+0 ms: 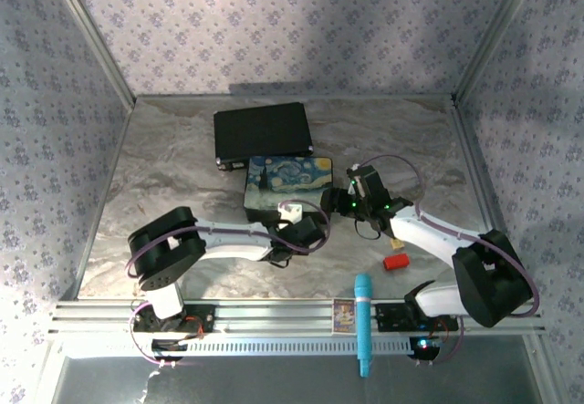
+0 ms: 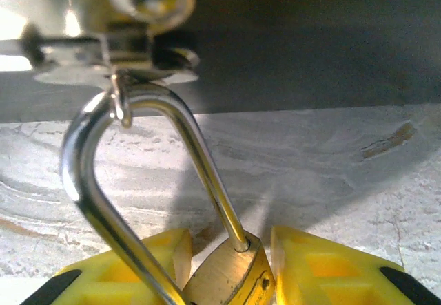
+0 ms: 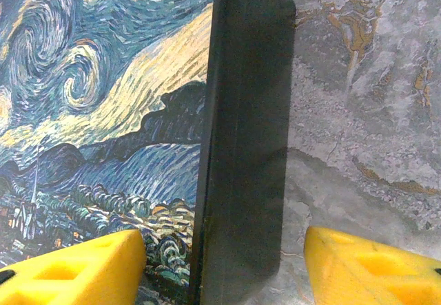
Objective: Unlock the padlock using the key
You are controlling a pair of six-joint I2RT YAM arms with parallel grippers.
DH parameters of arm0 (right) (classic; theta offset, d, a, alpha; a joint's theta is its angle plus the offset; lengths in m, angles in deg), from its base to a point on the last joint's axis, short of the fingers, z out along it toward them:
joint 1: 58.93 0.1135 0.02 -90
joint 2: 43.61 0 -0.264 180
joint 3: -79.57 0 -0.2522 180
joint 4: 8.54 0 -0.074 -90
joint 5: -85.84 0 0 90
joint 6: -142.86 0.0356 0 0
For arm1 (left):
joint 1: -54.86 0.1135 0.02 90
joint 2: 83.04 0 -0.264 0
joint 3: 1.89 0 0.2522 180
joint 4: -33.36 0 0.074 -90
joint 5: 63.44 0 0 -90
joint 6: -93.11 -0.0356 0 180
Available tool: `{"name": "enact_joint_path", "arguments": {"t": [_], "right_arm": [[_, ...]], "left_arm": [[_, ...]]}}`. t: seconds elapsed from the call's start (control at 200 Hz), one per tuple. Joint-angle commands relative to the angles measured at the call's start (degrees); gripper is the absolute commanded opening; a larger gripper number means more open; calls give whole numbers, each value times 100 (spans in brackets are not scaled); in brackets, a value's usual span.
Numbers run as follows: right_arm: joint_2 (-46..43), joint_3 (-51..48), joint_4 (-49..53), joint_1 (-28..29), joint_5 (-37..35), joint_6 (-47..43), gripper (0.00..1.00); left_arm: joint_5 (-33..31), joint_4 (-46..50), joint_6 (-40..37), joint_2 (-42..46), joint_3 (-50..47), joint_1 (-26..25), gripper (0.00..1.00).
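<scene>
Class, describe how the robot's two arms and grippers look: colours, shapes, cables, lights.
The left arm and right arm have slim white links between bulky rounded black joint housings, with thin purple cables looping alongside. Green lights glow at the right wrist. The left fingers and right fingers are bright yellow wedges with moulded recesses.

Middle of the desk (image 1: 164, 176) is pretty jammed. The painted box (image 1: 287, 188) sits right up against the black case (image 1: 263, 133), so there's no gap to slip through there. The right end effector (image 1: 345, 201) is spread astride the box's right wall. The left end effector (image 1: 294, 222), clamped on the padlock (image 2: 231, 274), crowds its near side. The red block (image 1: 396, 262) and key (image 1: 397, 243) clutter the near right. The left side and far right corner are wide open.
</scene>
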Motion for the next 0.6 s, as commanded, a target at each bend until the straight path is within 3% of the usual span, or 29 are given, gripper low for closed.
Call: {"name": "enact_joint_path", "arguments": {"t": [0.0, 0.28, 0.595], "right_arm": [[379, -395, 1123, -20, -261, -141, 64], [395, -388, 1096, -50, -252, -149, 64], [477, -385, 1059, -49, -157, -143, 64]], "left_arm": [[17, 456, -31, -214, 171, -30, 29], [-785, 1941, -27, -156, 380, -121, 19], [-1244, 2721, -43, -860, 1027, -389, 25]]}}
